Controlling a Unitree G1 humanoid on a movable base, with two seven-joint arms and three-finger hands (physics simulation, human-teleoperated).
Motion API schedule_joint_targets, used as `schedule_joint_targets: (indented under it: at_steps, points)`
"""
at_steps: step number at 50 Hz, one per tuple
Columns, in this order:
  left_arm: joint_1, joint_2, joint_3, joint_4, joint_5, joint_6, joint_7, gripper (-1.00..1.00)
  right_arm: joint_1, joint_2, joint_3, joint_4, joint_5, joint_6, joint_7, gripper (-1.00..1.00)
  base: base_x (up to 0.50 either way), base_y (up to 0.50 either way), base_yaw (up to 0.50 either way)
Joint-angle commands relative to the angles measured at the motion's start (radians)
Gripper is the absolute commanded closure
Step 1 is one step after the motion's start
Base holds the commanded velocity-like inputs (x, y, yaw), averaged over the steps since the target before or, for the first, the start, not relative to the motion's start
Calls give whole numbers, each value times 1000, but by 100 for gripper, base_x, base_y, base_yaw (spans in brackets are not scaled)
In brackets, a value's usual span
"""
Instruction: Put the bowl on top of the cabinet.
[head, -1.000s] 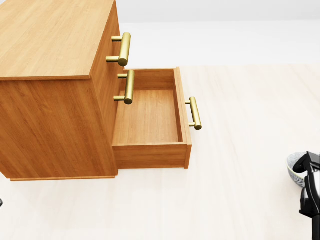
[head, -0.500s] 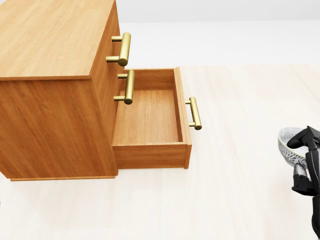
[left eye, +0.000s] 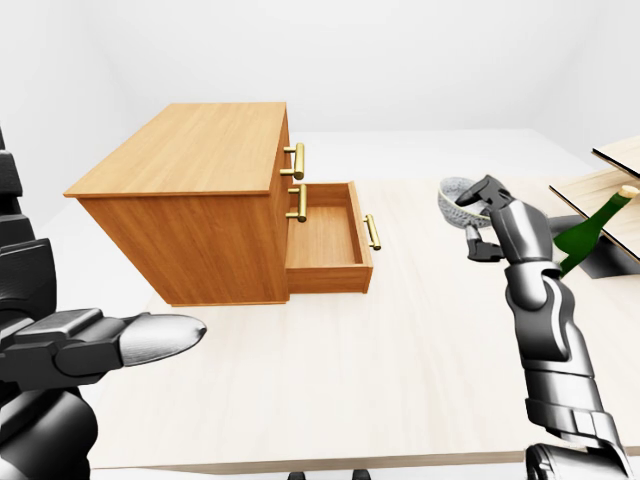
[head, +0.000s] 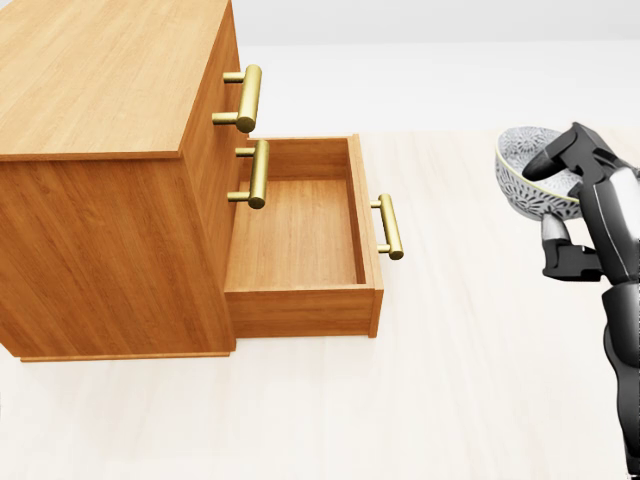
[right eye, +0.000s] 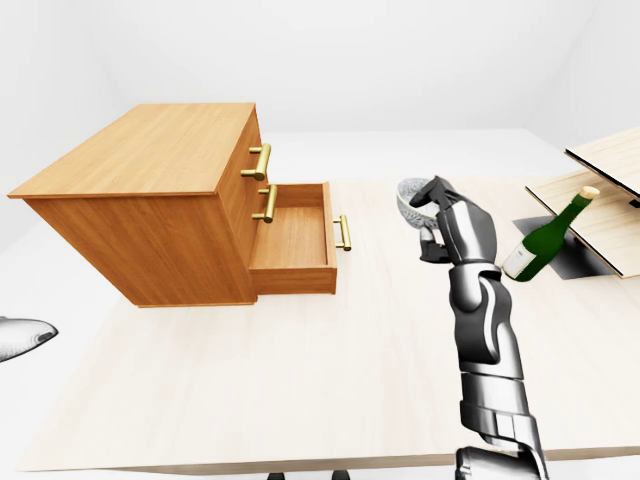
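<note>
— Two large items are logged first: the pale wood-grain table and, set on it, the orange-brown wooden cabinet with brass bar handles. Its flat top is bare.

— And the drawers?

— The lowest wooden drawer is pulled out, and nothing is seen in it.

— Hands?

— The black-and-grey right hand is clamped on the white bowl with grey patterning: a finger is hooked over the rim and the thumb is pressed beneath. The dark left hand is seen low at the left of the left-eye view, fingers stretched apart, nothing held.

— What has changed?

— A second ago the bowl was only glimpsed at the head view's lower right edge. It has since been raised to mid-height on the right, somewhat tilted, well apart from the cabinet. The cabinet's place in the view is unchanged, so the base is judged not to have moved.

— Meaning?

— The lift is judged unfinished. A carry leftward and over the cabinet top is still owed, with the open drawer and handles to be cleared.

— Anything smaller?

— A leaning green glass bottle is noted at the right.
</note>
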Motion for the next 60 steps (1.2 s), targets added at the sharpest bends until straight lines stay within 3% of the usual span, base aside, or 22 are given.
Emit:
schedule_joint_targets:
  at_steps: [1,22,36,49,60]
  points:
    - [6,20,7,0,-28,0,21,-93,-136,4,34,-66,36,0,61,100,0,0,0]
    - [9,41,20,0,-61,0,42,-93,-347,85,144,-94,-16,0,198,100,0,0,0]
    - [10,69,40,0,-104,0,67,-93,-430,200,216,-241,-50,0,351,100,0,0,0]
    - [19,94,48,0,-134,0,90,-93,-527,293,269,-273,-106,0,406,100,0,0,0]
    - [18,90,51,0,-132,0,84,-93,-595,362,309,-305,-159,82,456,100,0,0,0]
